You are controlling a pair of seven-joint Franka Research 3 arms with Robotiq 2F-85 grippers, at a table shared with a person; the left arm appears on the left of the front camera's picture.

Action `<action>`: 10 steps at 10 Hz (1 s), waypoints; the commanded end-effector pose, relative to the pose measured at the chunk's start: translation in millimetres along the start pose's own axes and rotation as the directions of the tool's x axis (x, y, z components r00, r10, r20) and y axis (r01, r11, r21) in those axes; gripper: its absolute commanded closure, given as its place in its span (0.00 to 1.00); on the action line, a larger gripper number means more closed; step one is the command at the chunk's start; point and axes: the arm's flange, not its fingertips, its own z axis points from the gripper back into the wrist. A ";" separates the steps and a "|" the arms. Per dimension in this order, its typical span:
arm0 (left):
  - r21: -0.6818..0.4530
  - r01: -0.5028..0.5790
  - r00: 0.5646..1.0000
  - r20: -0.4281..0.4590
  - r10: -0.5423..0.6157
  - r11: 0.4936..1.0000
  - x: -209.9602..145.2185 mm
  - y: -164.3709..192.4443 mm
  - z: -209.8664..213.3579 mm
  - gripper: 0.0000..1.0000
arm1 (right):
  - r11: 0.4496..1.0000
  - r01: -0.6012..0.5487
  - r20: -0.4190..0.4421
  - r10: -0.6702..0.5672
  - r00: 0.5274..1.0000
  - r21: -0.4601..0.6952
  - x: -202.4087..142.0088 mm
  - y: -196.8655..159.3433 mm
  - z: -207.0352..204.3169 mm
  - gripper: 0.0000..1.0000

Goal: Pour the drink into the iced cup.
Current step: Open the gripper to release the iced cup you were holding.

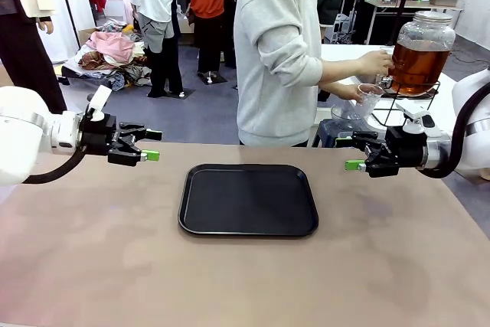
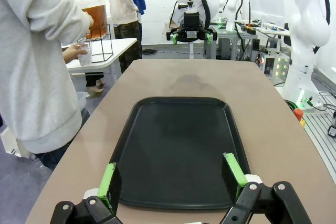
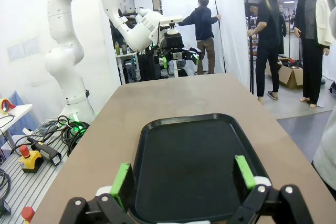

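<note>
With green pads spread wide and nothing between them, your left gripper [image 1: 151, 145] hangs above the table [image 1: 92, 266] off the left edge of the black tray [image 1: 248, 199]. Your right gripper [image 1: 354, 153] mirrors it off the tray's right edge, fingers likewise released and empty. Both point inward at each other across the tray, well apart. The tray lies flat mid-table, bare. Beyond the far right corner, on a white side table, you see the drink [image 1: 417, 63]: amber liquid in a round glass jar with a metal lid, raised on a black wire stand. A person in a grey sweatshirt [image 1: 276, 51] stands beside it, one hand [image 1: 377, 61] at the jar, the other holding a clear cup [image 1: 368, 99] just below it.
</note>
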 end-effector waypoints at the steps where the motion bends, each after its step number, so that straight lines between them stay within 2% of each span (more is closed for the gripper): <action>1: 0.000 -0.009 1.000 -0.002 0.009 1.000 1.3 3.7 -1.4 0.00 | 1.000 -0.007 -0.001 0.007 1.000 -0.003 3.1 -0.7 -0.5 0.00; 10: 0.000 -0.009 1.000 -0.002 0.009 1.000 1.3 3.7 -1.4 0.00 | 1.000 -0.007 -0.001 0.007 1.000 -0.003 3.1 -0.7 -0.5 0.00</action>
